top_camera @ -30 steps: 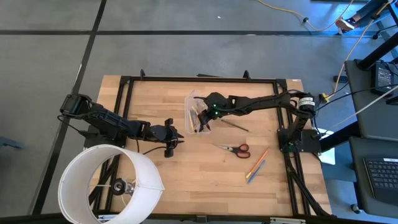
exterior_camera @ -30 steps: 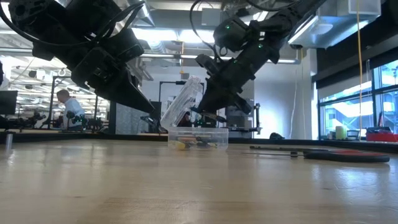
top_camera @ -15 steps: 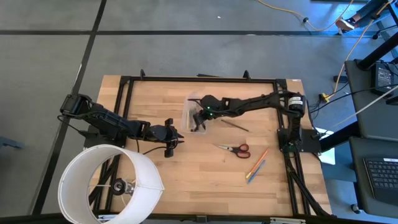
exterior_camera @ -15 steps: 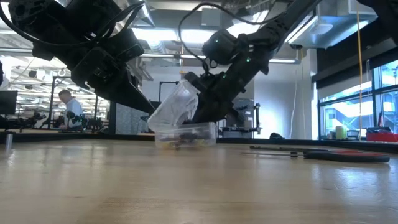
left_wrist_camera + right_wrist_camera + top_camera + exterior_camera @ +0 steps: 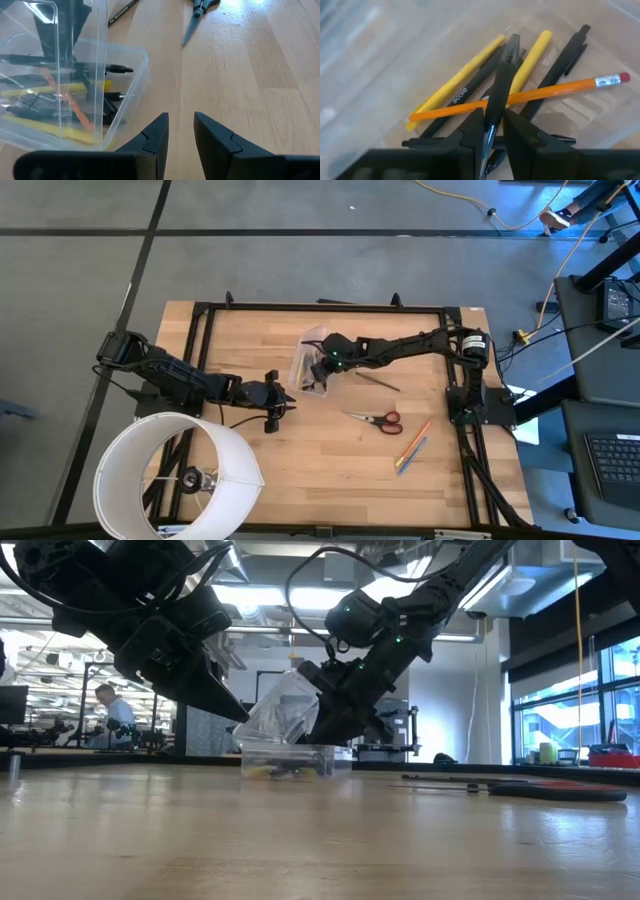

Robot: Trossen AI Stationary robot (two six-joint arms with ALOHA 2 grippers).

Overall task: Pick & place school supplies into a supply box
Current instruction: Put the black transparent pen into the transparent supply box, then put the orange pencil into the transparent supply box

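The clear supply box [image 5: 310, 362] stands on the table with its lid [image 5: 283, 708] raised and tilted. Yellow and black pens and an orange pencil [image 5: 555, 89] lie inside it. My right gripper [image 5: 492, 131] reaches down into the box [image 5: 290, 755], shut on a black pen. My left gripper [image 5: 180, 134] hovers open just on the near-left side of the box [image 5: 75, 95], touching nothing. The red-handled scissors [image 5: 378, 419], a black pen [image 5: 378, 380] and orange and blue pencils [image 5: 412, 445] lie flat on the table. My right gripper pinches a black pen [image 5: 496, 95] between its two fingers, slanting down from the table's right into the open box. The pen runs on ahead of the fingers, roughly in line with them. Its far end [image 5: 512, 42] reaches among the pens lying in the box.
A large white round cylinder [image 5: 175, 475] stands at the near-left corner, beside my left arm. A black frame [image 5: 320, 307] runs around the table's edges. Bare wood shows near the scissors [image 5: 200, 7] and along the near edge.
My right gripper has moved toward the table's left and dipped lower into the box. The box has slid a short way left along the table, and its raised lid has tipped further over. My left arm has kept still.
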